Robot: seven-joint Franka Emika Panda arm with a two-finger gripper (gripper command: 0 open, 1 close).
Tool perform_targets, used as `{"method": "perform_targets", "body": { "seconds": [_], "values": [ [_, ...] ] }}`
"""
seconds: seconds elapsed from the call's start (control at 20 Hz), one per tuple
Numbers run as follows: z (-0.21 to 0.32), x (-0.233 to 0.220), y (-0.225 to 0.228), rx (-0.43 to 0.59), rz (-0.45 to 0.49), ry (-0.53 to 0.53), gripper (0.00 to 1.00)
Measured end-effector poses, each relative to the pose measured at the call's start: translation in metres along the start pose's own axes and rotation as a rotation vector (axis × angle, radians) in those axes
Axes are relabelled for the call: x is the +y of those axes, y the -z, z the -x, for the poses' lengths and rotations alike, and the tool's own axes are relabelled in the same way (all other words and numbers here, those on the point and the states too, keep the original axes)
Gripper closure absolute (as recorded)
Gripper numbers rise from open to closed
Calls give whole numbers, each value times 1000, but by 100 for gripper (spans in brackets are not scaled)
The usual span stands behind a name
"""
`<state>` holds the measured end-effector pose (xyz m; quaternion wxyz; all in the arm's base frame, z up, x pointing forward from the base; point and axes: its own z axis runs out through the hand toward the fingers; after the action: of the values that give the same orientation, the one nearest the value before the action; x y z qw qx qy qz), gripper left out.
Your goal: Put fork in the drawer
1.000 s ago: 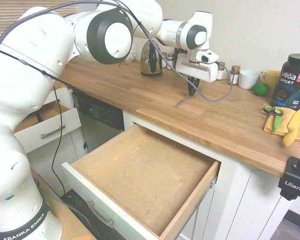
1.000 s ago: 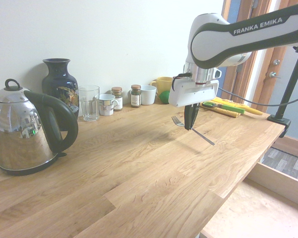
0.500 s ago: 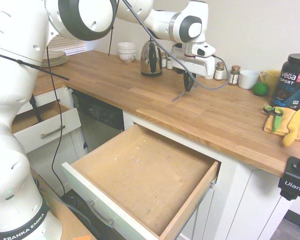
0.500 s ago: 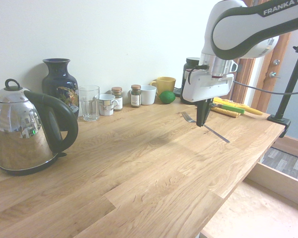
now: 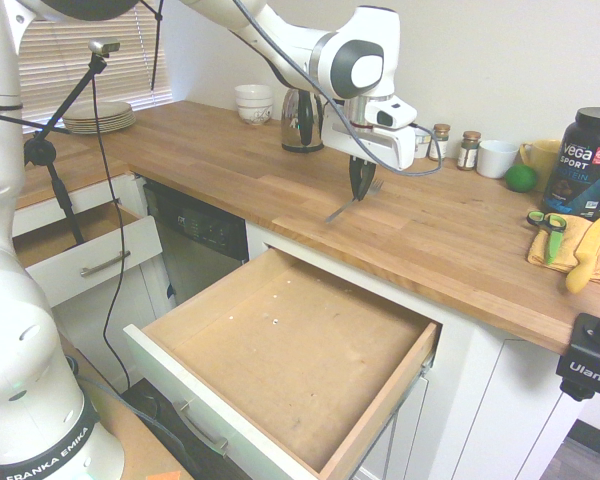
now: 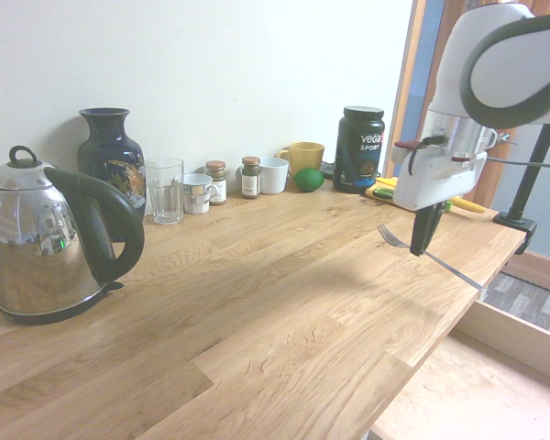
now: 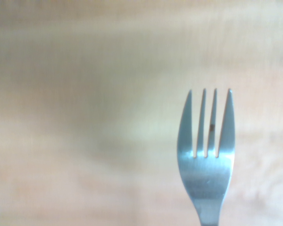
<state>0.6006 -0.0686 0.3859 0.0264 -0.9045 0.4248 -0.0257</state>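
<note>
The wide drawer (image 5: 290, 370) stands pulled open below the wooden counter (image 5: 460, 240), its bare brown bottom showing. Above the counter, near its front edge, the gripper (image 5: 357, 186) points down with its fingers clamped on the fork (image 5: 346, 203). They pinch the slim grey fork partway along, so it hangs clear of the wood on a slant, tines raised on one side of the fingers, handle sloping down on the other. The wrist view shows four short tines.
</note>
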Motion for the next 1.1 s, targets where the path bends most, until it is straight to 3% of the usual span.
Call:
{"method": "perform_targets", "body": {
  "seconds": [0.8, 1.1],
  "values": [
    [150, 179, -43, -11, -4, -16, 100],
    [151, 173, -52, -3, -2, -4, 100]
  ]
}}
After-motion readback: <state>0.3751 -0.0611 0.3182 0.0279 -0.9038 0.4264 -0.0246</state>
